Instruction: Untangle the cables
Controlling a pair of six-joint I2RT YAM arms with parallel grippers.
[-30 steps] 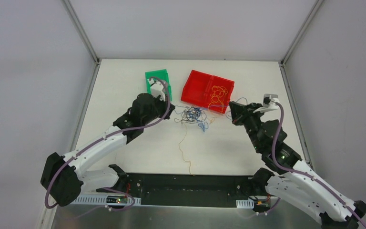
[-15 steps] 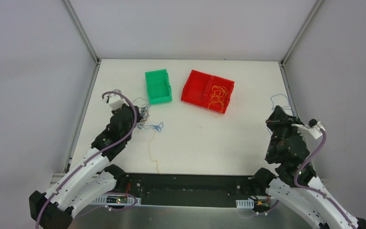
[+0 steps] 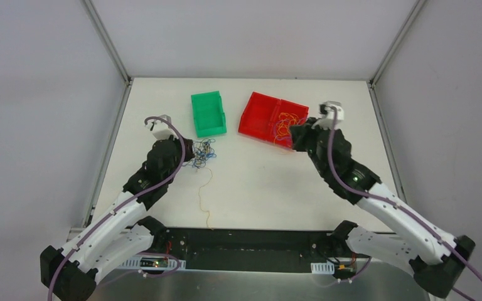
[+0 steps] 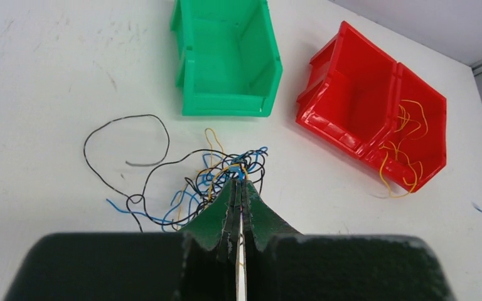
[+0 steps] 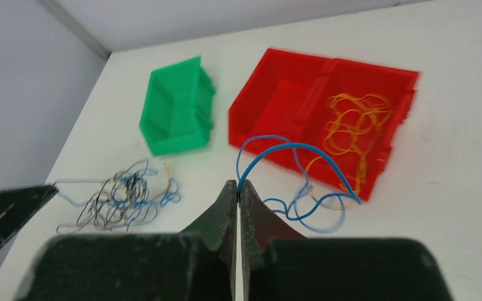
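Note:
The cables are a small knot [image 3: 202, 153] of blue, black and yellow strands lying just below the green bin [image 3: 208, 114]. My left gripper [image 3: 192, 152] is shut on that knot [image 4: 208, 177], pinching it at its fingertips [image 4: 239, 182]. One yellow strand [image 3: 202, 194] trails from it toward the near edge. A loose black loop [image 4: 125, 119] spreads out to the left. My right gripper [image 3: 293, 133] hovers at the red bin's [image 3: 258, 116] near side. It [image 5: 237, 185] is shut on a single blue cable [image 5: 289, 147], which loops up and hangs in front of the bin.
The red bin [image 5: 289, 100] has two compartments, and the right one holds several yellow cables [image 3: 287, 123]. The green bin [image 5: 176, 113] holds nothing. Grey walls close off the white table on three sides.
Both grippers were near the knot mid-table, then pulled apart. The left one dragged the knot leftward. The right one swung out with the blue cable and has come back beside the red bin.

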